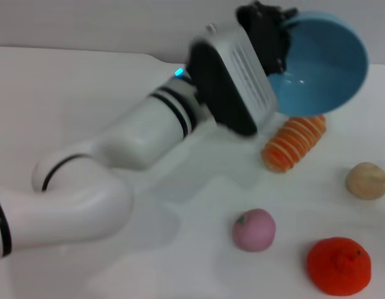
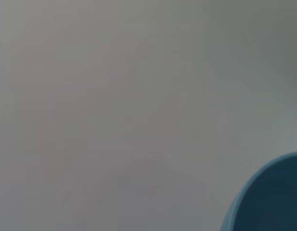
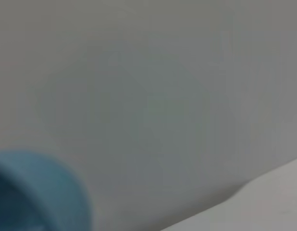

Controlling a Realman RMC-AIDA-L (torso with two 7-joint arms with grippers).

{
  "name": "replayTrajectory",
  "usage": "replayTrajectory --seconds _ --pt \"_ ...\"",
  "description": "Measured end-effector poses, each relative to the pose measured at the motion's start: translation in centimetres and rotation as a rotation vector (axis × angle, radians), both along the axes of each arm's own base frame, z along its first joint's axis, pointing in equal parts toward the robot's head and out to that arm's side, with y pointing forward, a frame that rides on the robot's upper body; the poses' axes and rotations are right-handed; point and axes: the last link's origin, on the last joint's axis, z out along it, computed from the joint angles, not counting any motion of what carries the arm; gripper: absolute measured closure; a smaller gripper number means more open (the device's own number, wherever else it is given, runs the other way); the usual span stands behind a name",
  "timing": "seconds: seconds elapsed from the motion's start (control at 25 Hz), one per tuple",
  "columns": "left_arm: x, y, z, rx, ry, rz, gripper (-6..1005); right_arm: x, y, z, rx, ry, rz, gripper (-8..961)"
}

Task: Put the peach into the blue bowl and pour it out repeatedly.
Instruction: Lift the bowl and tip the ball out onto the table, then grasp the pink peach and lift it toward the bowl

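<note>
My left gripper (image 1: 276,38) is shut on the rim of the blue bowl (image 1: 320,65) and holds it raised above the back of the table. The bowl is tipped on its side with its open mouth facing the front, and it looks empty. The peach (image 1: 253,230), pink with a small green leaf mark, lies on the white table (image 1: 68,93) in front of the bowl and apart from it. An edge of the bowl also shows in the left wrist view (image 2: 273,197) and in the right wrist view (image 3: 38,192). The right gripper is out of view.
An orange-and-white striped toy (image 1: 294,142) lies under the raised bowl. A beige round lump (image 1: 367,180) sits at the right edge. An orange-red bumpy fruit (image 1: 339,265) sits at the front right, near the peach. My left arm crosses the table's left half.
</note>
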Motion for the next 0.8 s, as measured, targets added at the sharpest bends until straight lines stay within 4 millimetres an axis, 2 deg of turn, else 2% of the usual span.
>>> replayTrajectory --seconds 0.16,0.2,0.28,0.4,0.56,0.8 --pt "-1.0 3.4 0.9 -0.166 -0.157 0.318 1000 -1.5 0.9 -1.8 -0.27 0.006 0.055 442" --pt "-1.0 3.4 0.9 -0.166 -0.157 0.318 1000 -2.1 1.2 -2.4 -0.361 0.001 0.07 442" --pt "-1.4 4.7 1.2 -0.238 -0.171 0.426 1000 -3.0 1.6 -3.2 -0.482 -0.009 0.091 443" --pt "-1.9 5.8 1.4 -0.342 -0.169 0.558 1000 -4.4 2.5 -4.0 -0.594 -0.022 0.117 443" --pt "-2.5 5.9 1.1 -0.445 -0.14 0.663 1001 -6.2 3.5 -5.0 -0.678 -0.033 0.146 447" --pt "-3.1 5.6 1.0 -0.451 -0.145 0.684 1001 -8.1 4.8 -7.2 -0.724 -0.064 0.169 469"
